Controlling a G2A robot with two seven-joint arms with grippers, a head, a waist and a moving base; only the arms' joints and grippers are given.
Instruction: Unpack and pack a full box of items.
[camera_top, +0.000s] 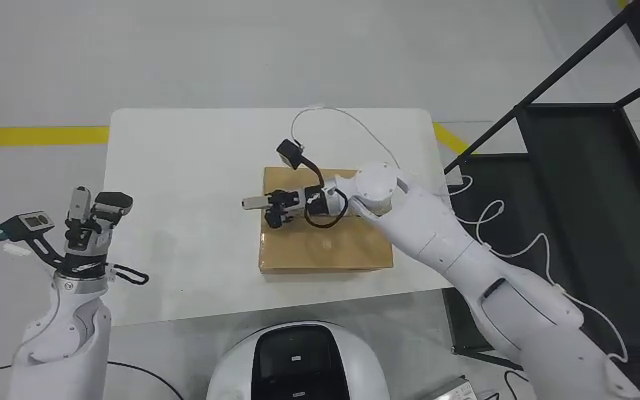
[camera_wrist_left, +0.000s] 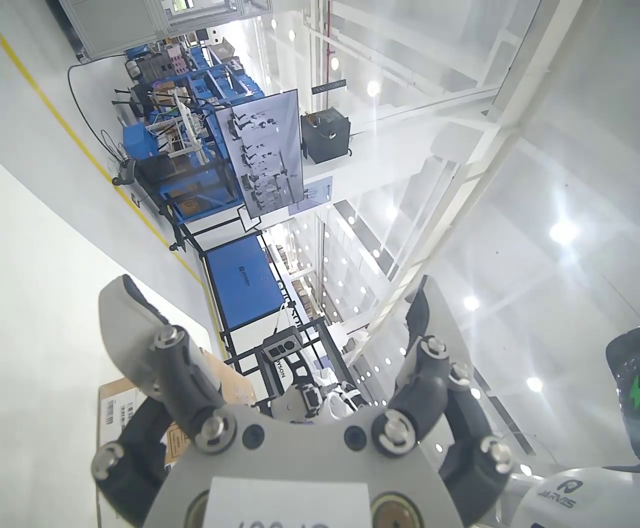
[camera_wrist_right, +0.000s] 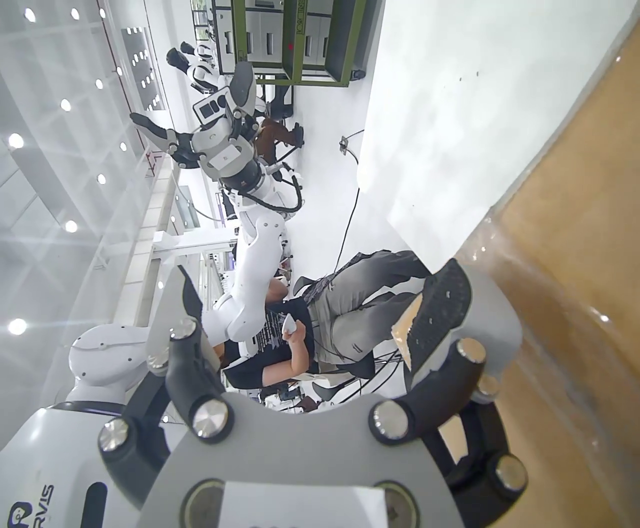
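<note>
One white table (camera_top: 170, 170) carries the work, and one cardboard box (camera_top: 320, 250) sits on it, toward the side of the right arm and close to the edge nearest the robot. The box is closed. In the right wrist view a strip of clear tape (camera_wrist_right: 530, 305) runs across its brown top. In the left wrist view a white label (camera_wrist_left: 112, 407) shows on one of its side faces.

Two arms are in sight. The right arm stretches across the top of the box, and the right gripper (camera_top: 252, 203) is at the box edge that faces the left arm, with its tip just past that edge. Its two fingers are spread wide with nothing between them. One ribbed pad (camera_wrist_right: 440, 310) lies over the taped edge of the box, though whether it presses on the cardboard cannot be told. The other finger is out over open air.

The left gripper (camera_top: 95, 210) is held up beside the table, well apart from the box. Its two fingers (camera_wrist_left: 127, 310) also stand wide apart and hold nothing.

One thin white cable (camera_top: 345, 115) loops over the table behind the box.
</note>
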